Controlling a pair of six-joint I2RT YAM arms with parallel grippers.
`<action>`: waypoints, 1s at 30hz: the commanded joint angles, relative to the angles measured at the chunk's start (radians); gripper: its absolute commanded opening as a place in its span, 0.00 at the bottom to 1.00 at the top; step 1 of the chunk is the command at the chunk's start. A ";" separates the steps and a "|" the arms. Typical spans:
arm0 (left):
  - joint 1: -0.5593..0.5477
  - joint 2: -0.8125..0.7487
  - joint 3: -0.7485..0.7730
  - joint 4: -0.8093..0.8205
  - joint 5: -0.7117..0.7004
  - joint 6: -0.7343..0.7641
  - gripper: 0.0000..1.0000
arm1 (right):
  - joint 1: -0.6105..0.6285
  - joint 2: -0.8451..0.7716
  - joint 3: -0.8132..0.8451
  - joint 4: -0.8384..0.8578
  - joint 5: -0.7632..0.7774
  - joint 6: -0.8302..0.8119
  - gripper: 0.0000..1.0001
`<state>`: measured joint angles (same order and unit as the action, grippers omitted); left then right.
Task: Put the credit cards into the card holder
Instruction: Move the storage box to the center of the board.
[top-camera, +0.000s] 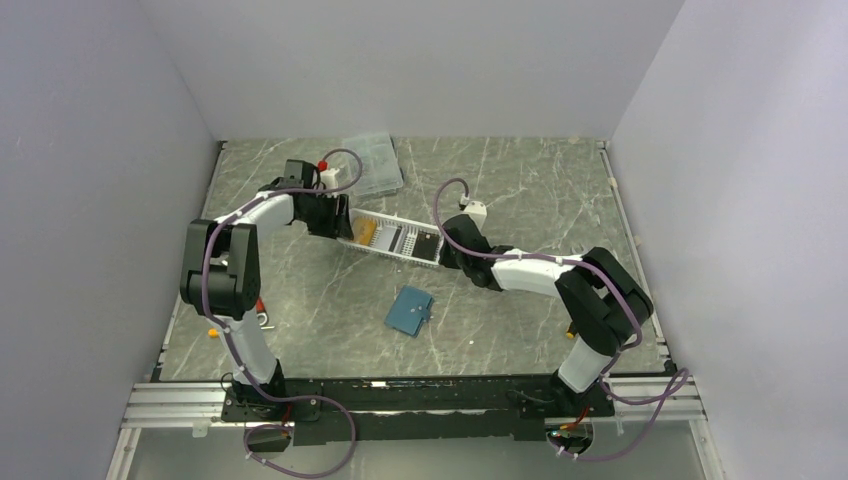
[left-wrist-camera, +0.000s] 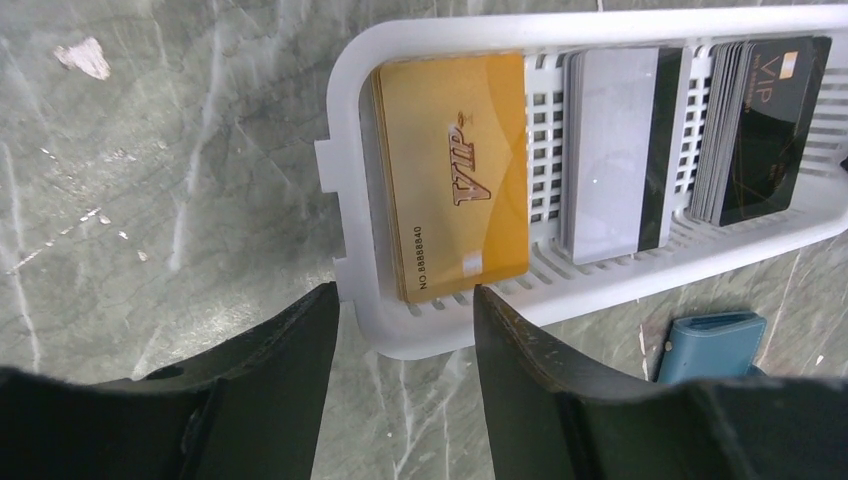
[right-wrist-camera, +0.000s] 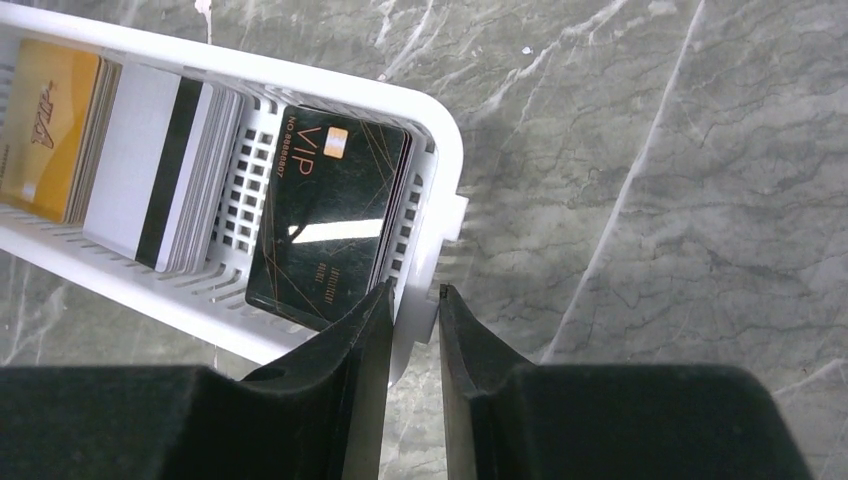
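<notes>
The credit cards stand in stacks inside a white slatted basket: a gold stack, a grey stack with a black stripe and a black stack. The teal card holder lies folded on the table in front of the basket, its edge showing. My left gripper is open and straddles the basket's left end wall beside the gold cards. My right gripper pinches the basket's right end wall, one finger inside next to the black cards and one outside.
A clear compartment box lies at the back, behind the left arm. A red-handled tool rests by the left arm's base. Pale walls enclose the marble table on three sides.
</notes>
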<state>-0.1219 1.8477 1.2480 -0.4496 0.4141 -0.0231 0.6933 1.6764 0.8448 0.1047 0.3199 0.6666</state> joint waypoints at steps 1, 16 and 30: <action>-0.007 -0.025 -0.035 0.034 0.035 -0.012 0.55 | -0.026 -0.013 -0.041 -0.003 0.025 0.001 0.24; -0.098 -0.119 -0.203 0.058 0.056 0.007 0.54 | -0.057 -0.113 -0.153 -0.013 0.056 0.010 0.21; -0.151 -0.118 -0.136 -0.028 0.106 0.051 0.68 | -0.059 -0.300 -0.296 -0.064 0.096 0.056 0.23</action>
<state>-0.2687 1.7634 1.0561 -0.4232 0.4747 -0.0181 0.6426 1.4242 0.5816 0.1173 0.3759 0.7094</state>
